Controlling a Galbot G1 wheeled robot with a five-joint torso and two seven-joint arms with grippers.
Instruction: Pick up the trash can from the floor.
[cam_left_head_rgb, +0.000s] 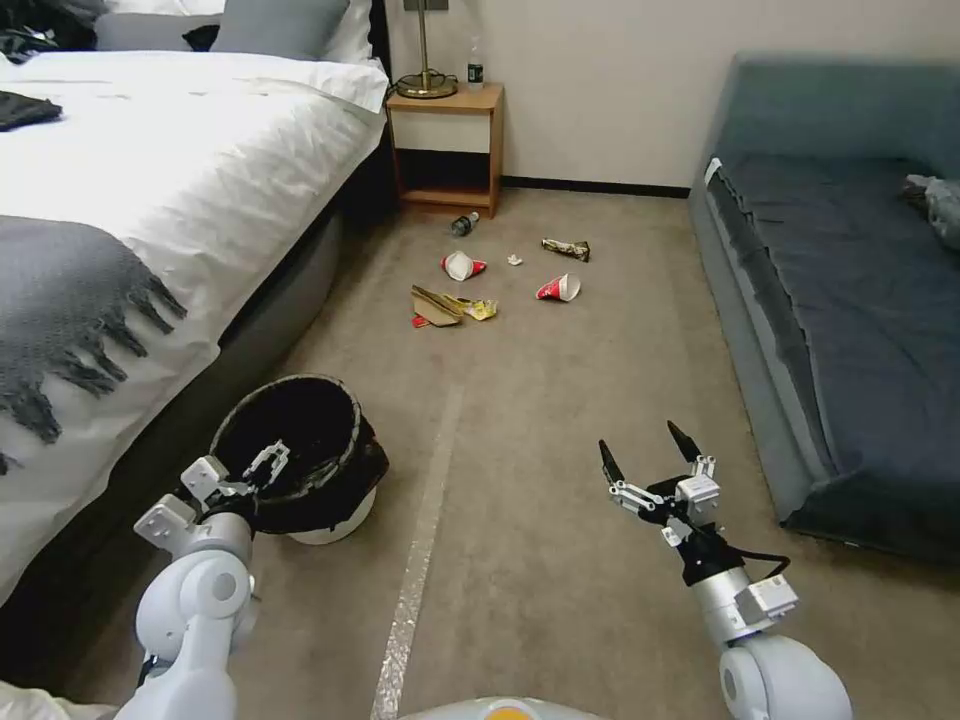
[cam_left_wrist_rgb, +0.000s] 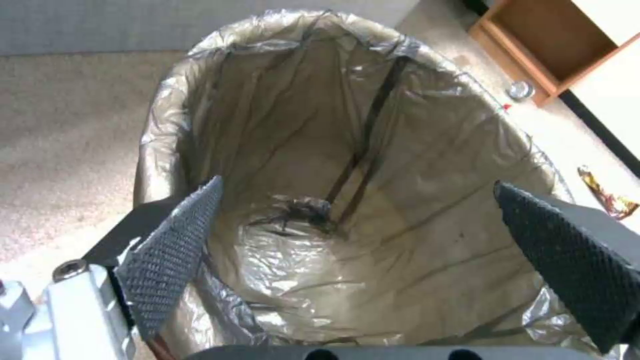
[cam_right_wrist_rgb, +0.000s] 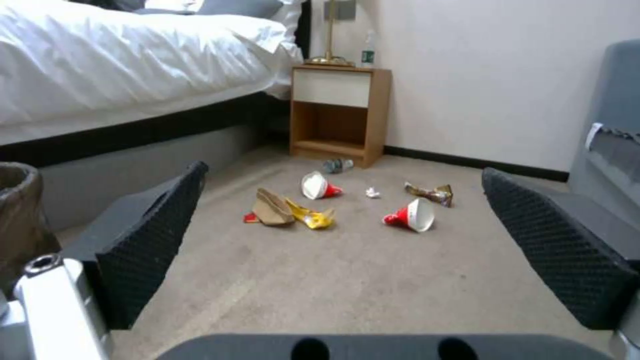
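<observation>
While the trash can (cam_left_head_rgb: 310, 450) stands on the floor (cam_left_head_rgb: 560, 420) close beside the bed's (cam_left_head_rgb: 150, 200) edge, the left gripper (cam_left_wrist_rgb: 373, 240) hangs over its near rim, fingers (cam_left_wrist_rgb: 173, 250) spread wide, gripping nothing. The right gripper (cam_left_head_rgb: 655, 460) hovers over bare carpet between the tape strip (cam_left_head_rgb: 420, 560) and the sofa (cam_left_head_rgb: 840, 300), fingers released and empty. Litter (cam_left_head_rgb: 500, 280) lies well ahead, near the nightstand (cam_left_head_rgb: 450, 145).

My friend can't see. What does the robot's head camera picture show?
The left gripper, open, hangs over the rim of the trash can standing on the floor beside a bed. The right gripper waits open over carpet, with litter farther off.
</observation>
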